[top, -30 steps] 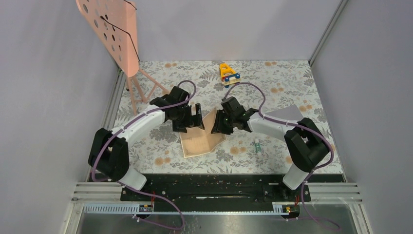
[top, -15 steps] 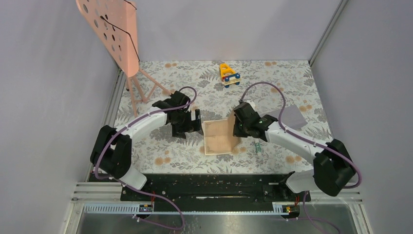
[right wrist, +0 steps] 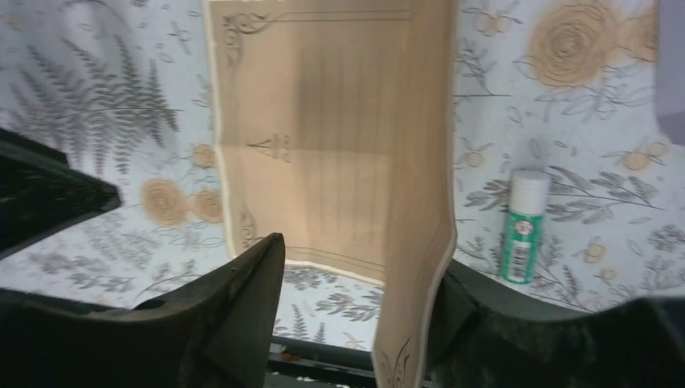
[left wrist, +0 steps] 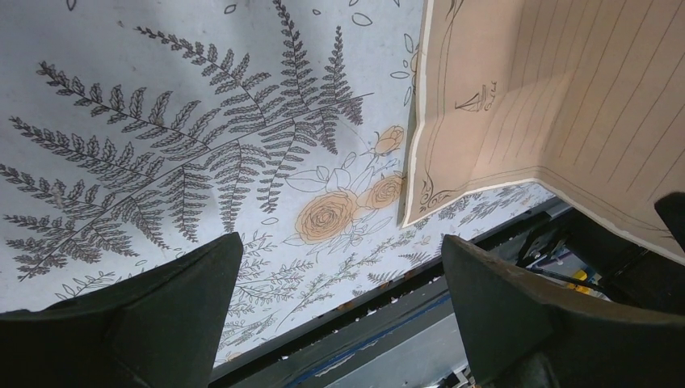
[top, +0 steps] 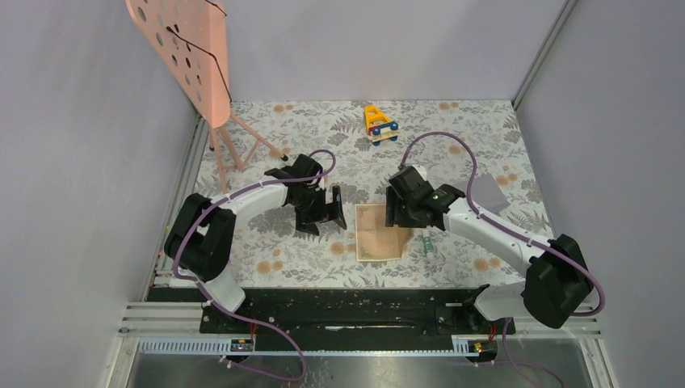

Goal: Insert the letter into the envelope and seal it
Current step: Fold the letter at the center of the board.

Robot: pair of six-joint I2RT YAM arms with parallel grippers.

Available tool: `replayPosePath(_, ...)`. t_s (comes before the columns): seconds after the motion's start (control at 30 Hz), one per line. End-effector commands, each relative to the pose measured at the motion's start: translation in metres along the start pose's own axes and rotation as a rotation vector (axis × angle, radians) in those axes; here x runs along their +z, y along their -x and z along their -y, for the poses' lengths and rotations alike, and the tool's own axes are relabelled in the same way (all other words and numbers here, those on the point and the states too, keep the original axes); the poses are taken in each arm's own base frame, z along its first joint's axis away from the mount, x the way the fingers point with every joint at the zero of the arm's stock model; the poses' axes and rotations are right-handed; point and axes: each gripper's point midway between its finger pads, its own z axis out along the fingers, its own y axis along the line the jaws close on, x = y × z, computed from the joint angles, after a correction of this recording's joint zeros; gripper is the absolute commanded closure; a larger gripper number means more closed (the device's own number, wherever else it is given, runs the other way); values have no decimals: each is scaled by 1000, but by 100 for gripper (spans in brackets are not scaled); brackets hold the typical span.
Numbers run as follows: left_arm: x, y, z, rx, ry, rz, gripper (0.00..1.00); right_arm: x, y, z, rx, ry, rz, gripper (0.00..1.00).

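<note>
The letter (top: 378,234), a tan lined sheet, lies on the desk (top: 275,250) between the two arms, its long axis running from left to right. Its right-hand part curls up off the desk. In the right wrist view that raised edge stands between the jaws of the right gripper (right wrist: 359,263), which are apart and not pinched on it. The left gripper (left wrist: 339,315) hangs just left of the sheet, jaws wide and holding nothing. The envelope (top: 487,192) lies well to the right and farther back, partly behind the right forearm, so the right arm is much the nearer. The letter would have to travel rightward, past the glue stick (top: 426,242)
</note>
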Motion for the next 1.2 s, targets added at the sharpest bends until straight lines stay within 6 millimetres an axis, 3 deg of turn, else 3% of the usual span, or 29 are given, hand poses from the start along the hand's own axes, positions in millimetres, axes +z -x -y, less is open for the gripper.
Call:
replayPosePath(0.0,-4,9,12,34,-37,30,3,-14,23,-40,59,151,22,35)
replayPosePath(0.27,-5,8,2,38,5,44,3,-18,35,-70,117,266,32,34)
replayPosePath(0.4,-8,11,-2,51,35,61,3,-11,34,-87,120,309,-8,33)
replayPosePath(0.63,-4,10,-7,48,55,51,3,13,30,-109,99,317,-71,34)
replayPosePath(0.87,-4,5,-15,39,74,49,2,42,19,-120,117,309,-132,33)
replayPosePath(1.07,-35,-5,-42,93,207,72,3,71,0,-125,135,301,-216,33)
replayPosePath(1.17,-55,-5,-44,121,231,105,2,78,-5,-121,129,283,-228,33)
